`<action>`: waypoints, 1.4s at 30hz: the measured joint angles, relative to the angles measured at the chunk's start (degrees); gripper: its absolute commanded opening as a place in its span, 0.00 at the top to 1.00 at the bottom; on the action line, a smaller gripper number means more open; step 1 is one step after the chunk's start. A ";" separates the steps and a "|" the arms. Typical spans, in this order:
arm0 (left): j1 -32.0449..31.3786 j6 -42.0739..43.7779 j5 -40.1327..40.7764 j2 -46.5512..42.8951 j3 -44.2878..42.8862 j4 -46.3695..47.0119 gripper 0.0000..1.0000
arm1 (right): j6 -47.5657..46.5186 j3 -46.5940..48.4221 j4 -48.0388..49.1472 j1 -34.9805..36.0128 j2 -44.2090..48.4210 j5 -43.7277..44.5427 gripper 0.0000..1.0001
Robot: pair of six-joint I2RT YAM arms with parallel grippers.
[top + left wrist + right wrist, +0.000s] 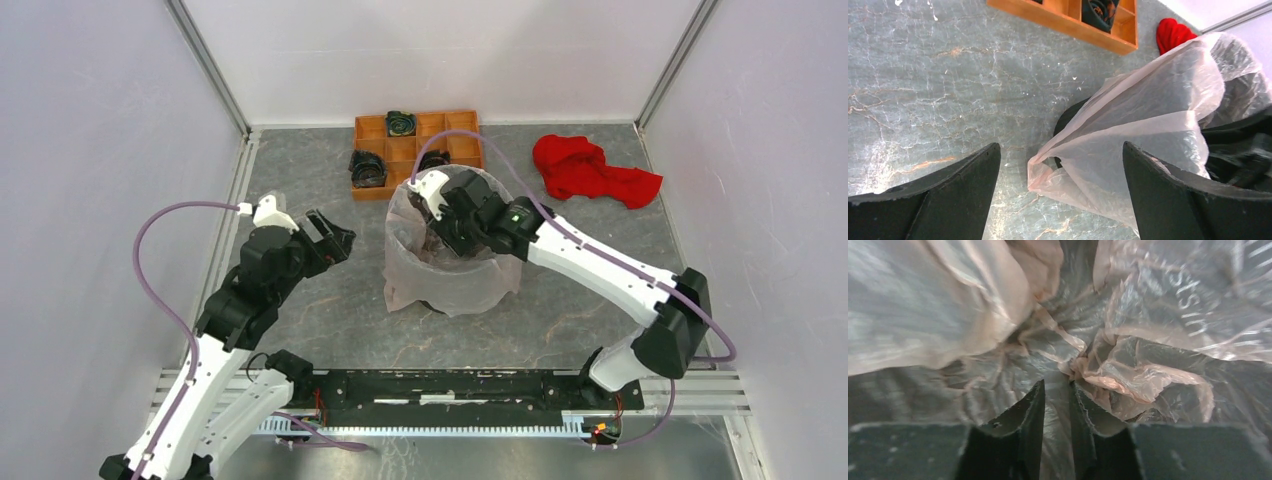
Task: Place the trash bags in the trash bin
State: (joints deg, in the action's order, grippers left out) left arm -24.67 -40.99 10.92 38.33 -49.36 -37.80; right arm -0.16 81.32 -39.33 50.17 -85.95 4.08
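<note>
Top external view: trash bag (450, 285) is draping over the trash bin (1070, 112). Left fingers (948, 200) are gaping empty beside the bin; right fingers (1023, 440), nearly together inside it, grip unclear, are risking dragging film out.

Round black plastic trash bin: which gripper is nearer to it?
Right. The right gripper is down inside the round black bin, amid the translucent pale pink film bag. The left gripper hangs open off the bin's left side, apart from it.
</note>
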 measured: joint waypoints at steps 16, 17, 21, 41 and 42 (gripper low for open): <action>0.00 0.81 -0.57 -0.24 0.59 -1.27 0.02 | 2.36 -9.66 9.57 -0.20 -11.56 -3.17 0.87; 0.00 0.81 -0.59 -0.26 0.63 -1.38 0.02 | 2.75 -9.88 10.29 -0.20 -12.07 -3.93 0.87; -0.02 0.83 -0.85 -0.50 0.92 -1.53 0.02 | 4.31 -10.78 12.24 -0.20 -12.48 -5.55 0.85; 0.00 1.53 -3.56 0.94 1.55 -1.60 0.02 | 3.80 -6.25 10.67 -0.72 -7.13 1.68 0.60; 0.00 1.53 -3.56 0.72 1.55 -1.68 0.02 | 3.82 -6.64 11.43 -0.74 -7.98 1.68 0.60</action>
State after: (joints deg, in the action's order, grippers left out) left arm -24.67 -39.46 7.35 39.05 -47.81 -39.48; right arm 3.66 74.67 -27.90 49.43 -93.93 5.76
